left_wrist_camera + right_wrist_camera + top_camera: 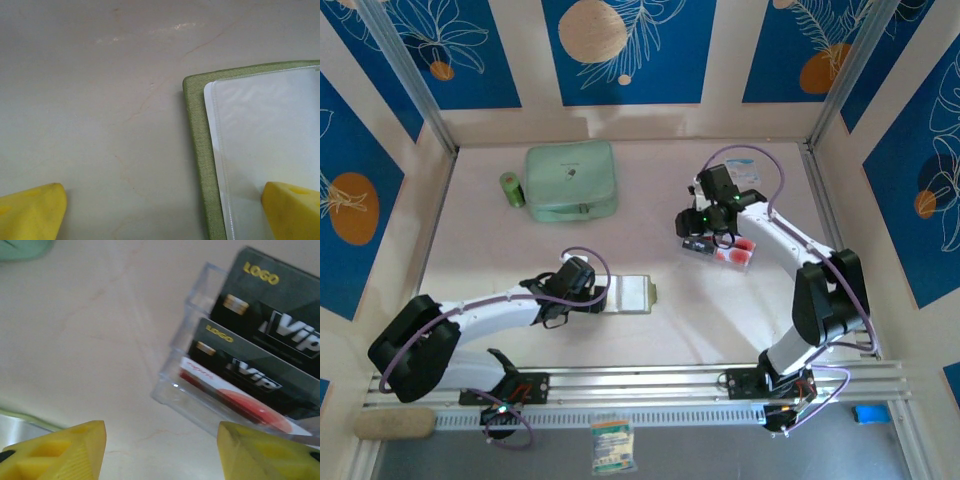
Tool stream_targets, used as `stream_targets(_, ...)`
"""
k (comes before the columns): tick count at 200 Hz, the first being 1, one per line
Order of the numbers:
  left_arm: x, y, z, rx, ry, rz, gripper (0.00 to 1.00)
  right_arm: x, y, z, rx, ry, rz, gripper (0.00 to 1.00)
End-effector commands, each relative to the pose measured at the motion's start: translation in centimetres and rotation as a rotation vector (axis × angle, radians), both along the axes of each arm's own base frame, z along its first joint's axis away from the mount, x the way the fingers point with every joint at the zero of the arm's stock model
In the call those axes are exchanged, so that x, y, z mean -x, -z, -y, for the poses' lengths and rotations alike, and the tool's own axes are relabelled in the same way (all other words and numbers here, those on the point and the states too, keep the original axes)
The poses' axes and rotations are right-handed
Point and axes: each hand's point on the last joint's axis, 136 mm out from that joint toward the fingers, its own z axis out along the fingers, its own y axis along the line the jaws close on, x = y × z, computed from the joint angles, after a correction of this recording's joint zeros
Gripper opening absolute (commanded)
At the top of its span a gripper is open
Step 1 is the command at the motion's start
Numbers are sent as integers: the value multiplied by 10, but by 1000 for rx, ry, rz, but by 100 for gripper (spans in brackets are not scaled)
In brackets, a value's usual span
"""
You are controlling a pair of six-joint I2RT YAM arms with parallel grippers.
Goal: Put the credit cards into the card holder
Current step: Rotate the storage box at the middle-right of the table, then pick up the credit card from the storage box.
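While credit cards [260,375] are standing in clear rack [187,367] right of card holder [628,294], right jaws are hovering there released; left jaws are gaping astride holder's edge. Cards likely light, stiff, slick: top edge suiting pinch.

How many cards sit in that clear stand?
3: a black VIP card at the back of the clear stand, a second black card before it, a white red-blobbed card in front. Others may be hidden.
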Motion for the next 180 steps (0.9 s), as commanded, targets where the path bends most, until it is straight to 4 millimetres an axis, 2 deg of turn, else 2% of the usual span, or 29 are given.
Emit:
stream_targets(1, -5, -4, 4, 18, 7, 5, 100, 7, 15, 23, 163, 5, -51, 61)
stream_targets(65, -4, -3, 4, 28, 7, 7, 100, -4, 30, 39, 285, 27, -43, 59)
stream_targets(133, -5, -2, 4, 27, 6, 9, 100, 4, 46, 32, 274, 16, -79, 57)
stream_targets(180, -5, -3, 5, 29, 6, 11, 100, 15, 48, 29, 253, 22, -89, 54)
